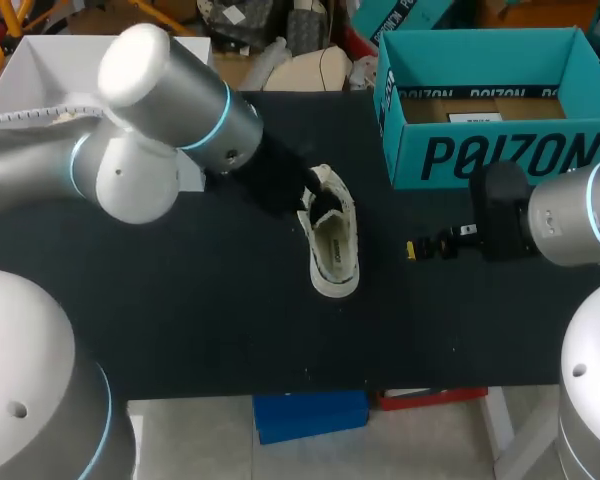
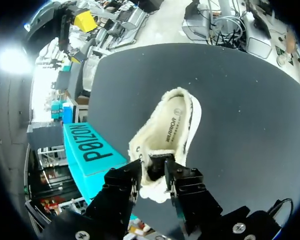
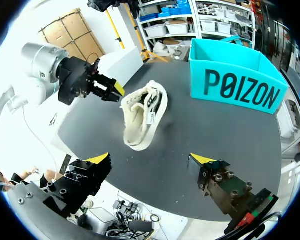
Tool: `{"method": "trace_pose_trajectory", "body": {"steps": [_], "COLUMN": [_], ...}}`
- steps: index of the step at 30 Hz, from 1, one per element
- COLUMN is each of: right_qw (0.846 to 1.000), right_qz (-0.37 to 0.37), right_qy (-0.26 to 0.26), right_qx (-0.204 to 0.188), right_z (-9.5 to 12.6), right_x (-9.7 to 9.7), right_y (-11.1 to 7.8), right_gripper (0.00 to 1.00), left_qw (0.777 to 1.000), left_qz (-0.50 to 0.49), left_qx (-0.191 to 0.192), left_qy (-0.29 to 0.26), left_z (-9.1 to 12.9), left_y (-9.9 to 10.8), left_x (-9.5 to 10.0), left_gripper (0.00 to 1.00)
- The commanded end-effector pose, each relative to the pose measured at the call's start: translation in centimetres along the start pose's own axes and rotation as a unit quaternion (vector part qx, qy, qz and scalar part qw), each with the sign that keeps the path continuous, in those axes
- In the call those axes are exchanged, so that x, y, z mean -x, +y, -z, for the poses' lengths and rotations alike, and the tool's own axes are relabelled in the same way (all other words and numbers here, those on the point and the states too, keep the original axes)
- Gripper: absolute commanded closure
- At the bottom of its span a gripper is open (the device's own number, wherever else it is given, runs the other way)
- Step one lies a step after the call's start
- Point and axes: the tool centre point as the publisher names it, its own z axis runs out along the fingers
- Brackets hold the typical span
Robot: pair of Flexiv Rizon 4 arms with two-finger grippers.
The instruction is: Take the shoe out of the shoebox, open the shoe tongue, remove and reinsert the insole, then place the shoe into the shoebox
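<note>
Looking at the head view, the shoe is already out of the shoebox. It's lying on the black table around the middle of the frame. The teal box is sitting open at the upper right, well apart from it.

The left gripper is over the end of the shoe that's pointing toward the top of the frame. In the left wrist view both fingers are by the fluffy rim with a gap between them, and they're opening, so it's not clamped on the shoe yet. Whether that bit is the heel collar or the tongue, the pictures aren't really showing.

The insole is sitting inside the shoe, ahead of the left fingers. Guessing here, but the left gripper is probably opening to grip that end and keep the shoe pinned and the mouth pulled open so the insole is easy to reach. From the right wrist view the shoe is looking tipped, with its opening turned toward that arm, which fits.

The right gripper is hanging right of centre in the head view, near the shoe but not touching it. Its fingers are spread wide with nothing between them. It's lined up facing the opening, so it's likely the one going in for the insole.
</note>
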Motion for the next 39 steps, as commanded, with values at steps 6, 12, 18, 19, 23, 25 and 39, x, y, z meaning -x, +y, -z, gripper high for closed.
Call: {"method": "trace_pose_trajectory", "body": {"steps": [6, 12, 18, 19, 23, 25, 39], "right_qw": [1.000, 1.000, 1.000, 1.000, 1.000, 1.000, 1.000], "right_qz": [0.000, 0.000, 0.000, 0.000, 0.000, 0.000, 0.000], "right_qy": [0.001, 0.001, 0.001, 0.001, 0.001, 0.001, 0.001], "right_qx": [-0.001, -0.001, -0.001, -0.001, -0.001, -0.001, -0.001], "right_z": [0.0, 0.0, 0.0, 0.0, 0.0, 0.0, 0.0], "right_x": [0.0, 0.0, 0.0, 0.0, 0.0, 0.0, 0.0], "right_y": [0.0, 0.0, 0.0, 0.0, 0.0, 0.0, 0.0], "right_gripper": [0.00, 0.00, 0.00, 0.00, 0.00, 0.00, 0.00], "left_qw": [0.990, 0.986, 0.985, 0.984, 0.982, 0.982, 0.980], "left_qz": [-0.081, -0.084, -0.083, -0.085, -0.085, -0.085, -0.085], "left_qx": [-0.006, -0.012, -0.019, -0.021, -0.028, -0.029, -0.035], "left_qy": [0.115, 0.142, 0.152, 0.156, 0.167, 0.168, 0.175], "left_z": [0.2, -1.7, -3.6, -3.9, -4.9, -5.5, -9.2], "left_y": [1.0, 0.3, -0.2, -0.2, -0.3, -0.3, 0.4], "left_x": [-0.3, -1.8, -3.2, -3.4, -4.2, -4.6, -5.7], "left_gripper": [0.44, 0.48, 0.55, 0.57, 0.57, 0.56, 0.59]}}
